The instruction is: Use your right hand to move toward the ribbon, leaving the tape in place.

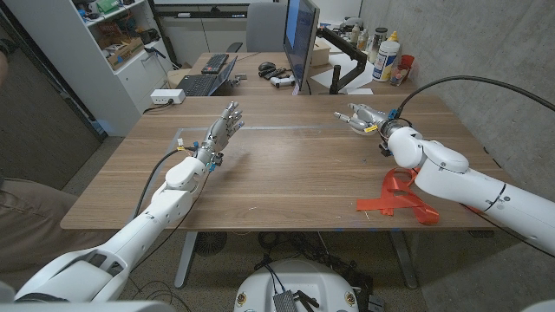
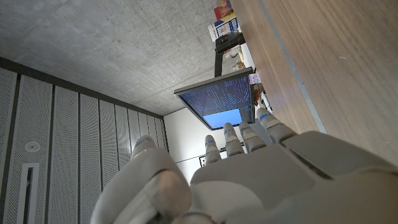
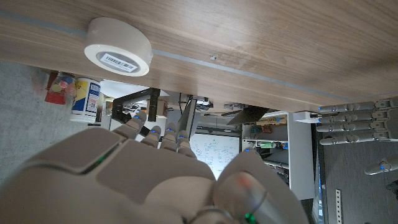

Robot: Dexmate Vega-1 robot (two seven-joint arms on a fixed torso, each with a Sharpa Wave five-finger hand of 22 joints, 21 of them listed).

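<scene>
Red ribbon (image 1: 401,198) on the wooden desk (image 1: 286,169) near its front edge, right robot hand (image 1: 362,118) well beyond it, fingers spread and holding nothing, white tape (image 3: 119,46) roll near the fingertips.

The head camera looks down from above the near edge over the whole wooden table (image 1: 286,165). Each wrist camera sits close behind its own hand, skimming the tabletop toward the far side, the right picture upside down, the left one turned on its side. All three views share the monitor (image 1: 301,39) beyond the table.

even indoor light, sharp, soft shadows
</scene>
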